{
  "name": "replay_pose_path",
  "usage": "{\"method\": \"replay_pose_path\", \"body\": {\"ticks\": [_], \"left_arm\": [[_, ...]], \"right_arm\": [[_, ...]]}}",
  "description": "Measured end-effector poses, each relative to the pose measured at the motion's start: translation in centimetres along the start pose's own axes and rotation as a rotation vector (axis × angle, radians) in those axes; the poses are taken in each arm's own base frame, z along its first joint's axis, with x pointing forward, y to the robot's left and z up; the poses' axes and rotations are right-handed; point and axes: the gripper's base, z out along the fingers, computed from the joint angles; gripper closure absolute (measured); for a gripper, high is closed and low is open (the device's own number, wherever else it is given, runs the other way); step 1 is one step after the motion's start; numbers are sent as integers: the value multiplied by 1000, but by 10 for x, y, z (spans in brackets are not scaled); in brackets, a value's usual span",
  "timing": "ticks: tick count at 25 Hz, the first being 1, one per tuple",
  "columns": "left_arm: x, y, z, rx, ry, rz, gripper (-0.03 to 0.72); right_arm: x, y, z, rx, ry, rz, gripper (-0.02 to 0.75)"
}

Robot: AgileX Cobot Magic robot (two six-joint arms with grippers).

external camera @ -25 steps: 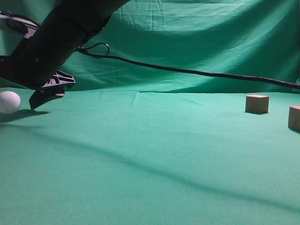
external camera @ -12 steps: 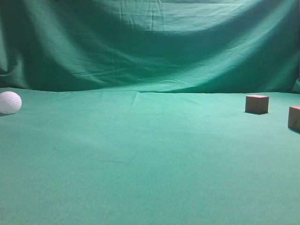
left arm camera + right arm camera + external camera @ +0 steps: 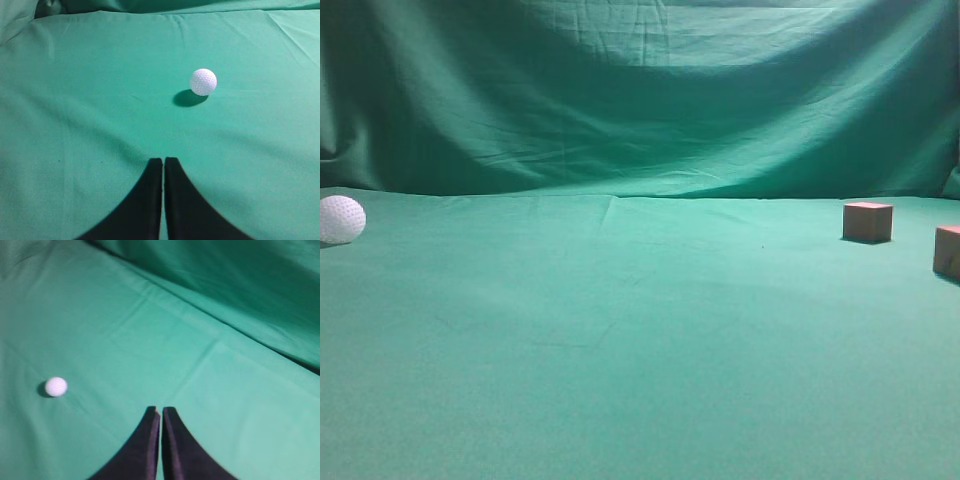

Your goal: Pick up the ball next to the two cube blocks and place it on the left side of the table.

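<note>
The white dimpled ball (image 3: pixel 340 219) rests on the green table (image 3: pixel 620 340) at the far left edge of the exterior view. It also shows in the left wrist view (image 3: pixel 203 81) and the right wrist view (image 3: pixel 56 386). The two reddish-brown cube blocks stand at the far right, one further back (image 3: pixel 868 221) and one cut by the frame edge (image 3: pixel 948 250). My left gripper (image 3: pixel 163 161) is shut and empty, raised well short of the ball. My right gripper (image 3: pixel 160 411) is shut and empty, high above the cloth. Neither arm shows in the exterior view.
A green cloth backdrop (image 3: pixel 640 100) hangs behind the table and meets it along a fold. The cloth has faint creases across the middle.
One second ago the dark arm and its gripper stood by the ball at the left with a cable trailing across. They have left the exterior view. The ball and cubes have not moved.
</note>
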Motion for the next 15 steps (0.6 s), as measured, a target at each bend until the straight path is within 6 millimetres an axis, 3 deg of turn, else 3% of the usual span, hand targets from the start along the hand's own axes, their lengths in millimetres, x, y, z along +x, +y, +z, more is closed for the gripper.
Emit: {"method": "replay_pose_path", "body": {"ticks": [5,15], "left_arm": [[0,0,0,0,0,0,688],[0,0,0,0,0,0,688]], "right_arm": [[49,-11,-59,72,42,67,738],[176,15,-101,119,-119,118,738]]}}
